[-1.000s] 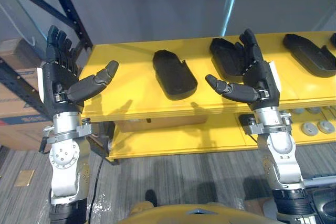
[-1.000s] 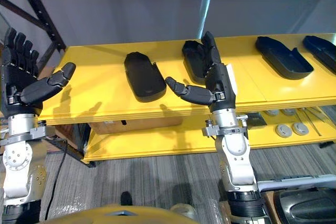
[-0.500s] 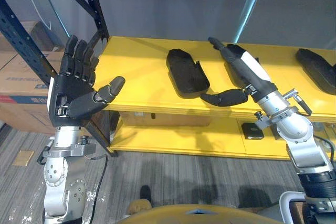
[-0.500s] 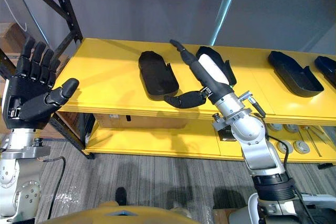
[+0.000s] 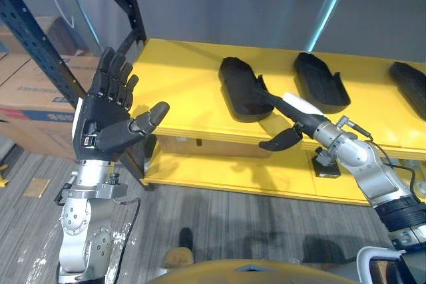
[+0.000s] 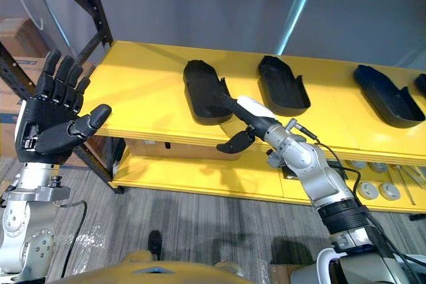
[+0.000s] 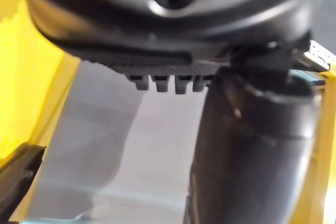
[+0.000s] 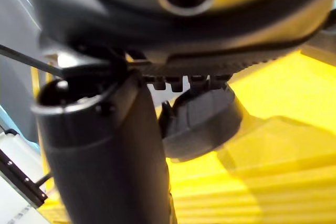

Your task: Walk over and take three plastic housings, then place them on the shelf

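Left eye view is showing the right hand (image 5: 301,119) with its fingers (image 5: 266,91) lying straight and together, the near end of a black plastic housing (image 5: 239,84) sitting just under them on the yellow shelf (image 5: 180,84) (thumb hanging below the shelf's edge). The left hand (image 5: 106,121) is hovering well apart, fingers spread.

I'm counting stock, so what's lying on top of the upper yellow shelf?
Four black plastic housings lie in a row on the upper yellow shelf: left, middle, right, far right. The right robot hand overlaps the left one's near corner, hiding that part.
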